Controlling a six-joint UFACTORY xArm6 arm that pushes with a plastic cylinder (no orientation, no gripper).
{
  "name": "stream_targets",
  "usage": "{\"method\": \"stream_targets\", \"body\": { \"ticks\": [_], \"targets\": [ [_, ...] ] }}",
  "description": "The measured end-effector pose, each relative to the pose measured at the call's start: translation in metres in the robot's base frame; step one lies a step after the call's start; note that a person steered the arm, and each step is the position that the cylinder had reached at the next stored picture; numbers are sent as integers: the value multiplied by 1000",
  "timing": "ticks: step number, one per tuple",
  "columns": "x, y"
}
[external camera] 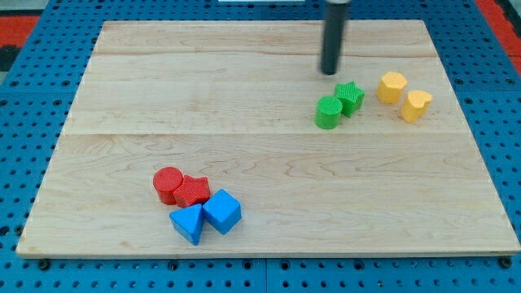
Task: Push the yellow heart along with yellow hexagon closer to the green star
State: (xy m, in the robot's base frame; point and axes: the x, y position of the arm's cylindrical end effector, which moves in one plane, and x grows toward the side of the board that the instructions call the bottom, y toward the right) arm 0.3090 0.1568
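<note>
Eight blocks sit on the pale wooden board (269,179), which lies on a blue pegboard surface (32,98) dotted with holes; a strip of red (32,16) shows at the view's top corners. The board is made of broad planks with seams running across the view.

From my remote seat I see my tip (329,72) near the view's top, right of centre, just above the green star (350,97) and apart from it. This arm carries a plain dark rod, so it has no jaws to open or close.

The green star touches a green cylinder (329,113) on its lower left. To the view's right of the star, a small gap away, stands the yellow hexagon (391,86), and just beside that, lower right, the yellow heart (416,105).

Well apart, toward the view's bottom left, four blocks cluster: a red cylinder (168,184) touching a second red block (193,190) whose shape I cannot make out, a blue triangle (189,223) and a blue cube (221,211) below them.
</note>
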Motion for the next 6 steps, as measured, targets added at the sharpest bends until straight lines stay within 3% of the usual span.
{"method": "stream_targets", "body": {
  "ticks": [1, 2, 3, 4, 5, 6],
  "targets": [
    [8, 67],
    [44, 62],
    [53, 58],
    [37, 121],
    [71, 167],
    [91, 126]
  ]
}}
